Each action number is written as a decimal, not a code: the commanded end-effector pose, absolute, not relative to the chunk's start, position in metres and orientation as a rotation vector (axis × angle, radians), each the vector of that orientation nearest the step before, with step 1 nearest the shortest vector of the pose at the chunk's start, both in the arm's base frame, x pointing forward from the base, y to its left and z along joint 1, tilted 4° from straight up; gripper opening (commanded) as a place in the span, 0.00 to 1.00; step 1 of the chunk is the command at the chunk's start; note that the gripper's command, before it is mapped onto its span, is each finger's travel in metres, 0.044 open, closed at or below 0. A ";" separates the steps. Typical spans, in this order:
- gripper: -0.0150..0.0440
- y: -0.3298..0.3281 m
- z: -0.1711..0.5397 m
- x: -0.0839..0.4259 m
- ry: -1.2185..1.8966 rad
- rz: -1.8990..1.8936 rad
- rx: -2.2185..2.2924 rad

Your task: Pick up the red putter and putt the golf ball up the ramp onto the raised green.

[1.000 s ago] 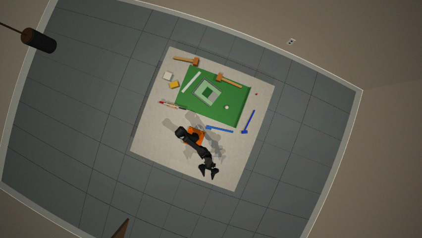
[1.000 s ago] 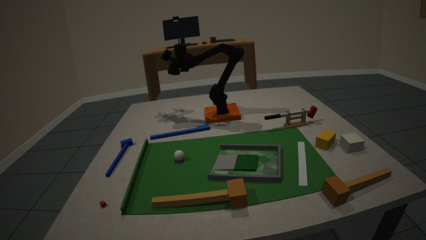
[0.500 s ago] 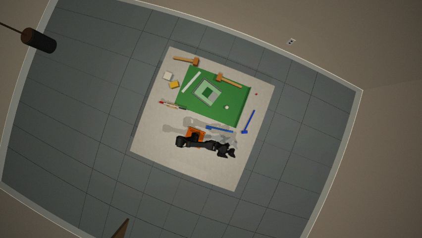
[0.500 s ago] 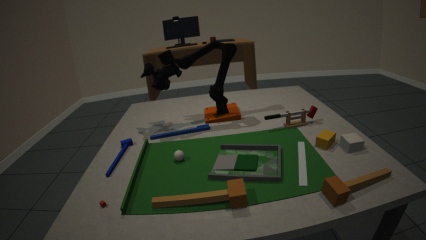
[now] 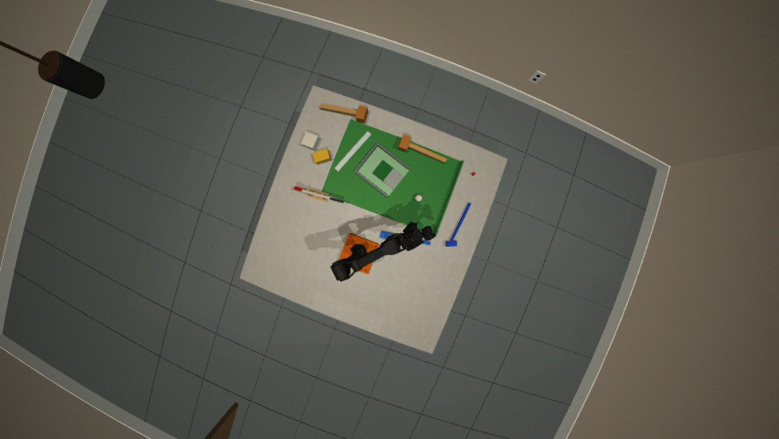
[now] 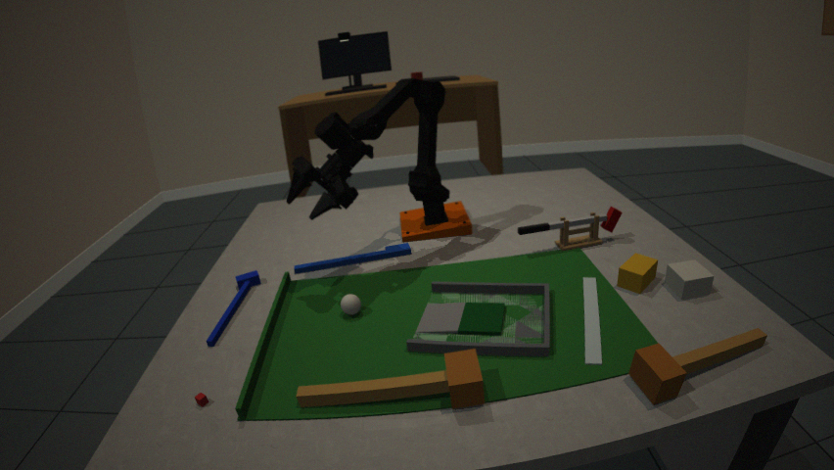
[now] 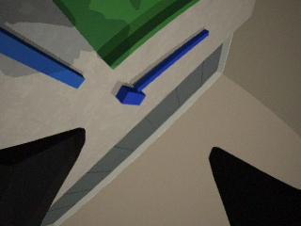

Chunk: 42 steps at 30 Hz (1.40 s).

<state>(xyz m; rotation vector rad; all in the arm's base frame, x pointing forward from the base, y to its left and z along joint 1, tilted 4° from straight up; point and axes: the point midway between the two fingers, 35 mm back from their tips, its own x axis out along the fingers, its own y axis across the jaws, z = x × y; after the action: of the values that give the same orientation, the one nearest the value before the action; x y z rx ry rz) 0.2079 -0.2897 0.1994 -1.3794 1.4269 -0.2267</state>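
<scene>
The red putter (image 5: 298, 188) (image 6: 611, 219) rests across a small wooden stand, its red head at one end and black grip at the other. The white golf ball (image 5: 418, 198) (image 6: 350, 304) sits on the green mat (image 5: 343, 185) (image 6: 361, 350) (image 7: 94, 24). The grey ramp (image 5: 392, 176) (image 6: 440, 317) slopes up to the dark green raised square (image 5: 382, 170) (image 6: 483, 317), inside a grey-walled frame. My gripper (image 5: 422, 229) (image 6: 301, 209) (image 7: 150, 145) is open and empty, high above the table near the mat's corner, well away from the putter. The putter is not in the wrist view.
A dark blue mallet (image 5: 461, 222) (image 6: 232, 309) (image 7: 169, 62) and a lighter blue one (image 6: 349, 259) (image 7: 42, 58) lie beside the mat. One orange-headed mallet (image 5: 404, 143) (image 6: 465, 378) lies on it, another (image 5: 361, 113) (image 6: 657, 373) near its corner. Yellow (image 6: 637, 272) and white (image 6: 689, 279) blocks stand beyond the stand.
</scene>
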 end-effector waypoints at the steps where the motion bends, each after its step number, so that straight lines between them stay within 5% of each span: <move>1: 1.00 -0.256 0.188 0.249 1.310 -0.091 -1.381; 16: 1.00 -0.019 0.136 0.346 0.946 0.620 -1.256; 31: 1.00 0.205 0.103 0.245 0.993 1.323 -1.133; 42: 1.00 0.216 0.080 0.234 1.007 1.357 -1.130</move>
<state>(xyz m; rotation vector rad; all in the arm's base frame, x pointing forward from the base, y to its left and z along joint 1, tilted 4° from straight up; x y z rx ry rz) 0.2373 0.2181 0.0931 -1.1355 0.9828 1.3489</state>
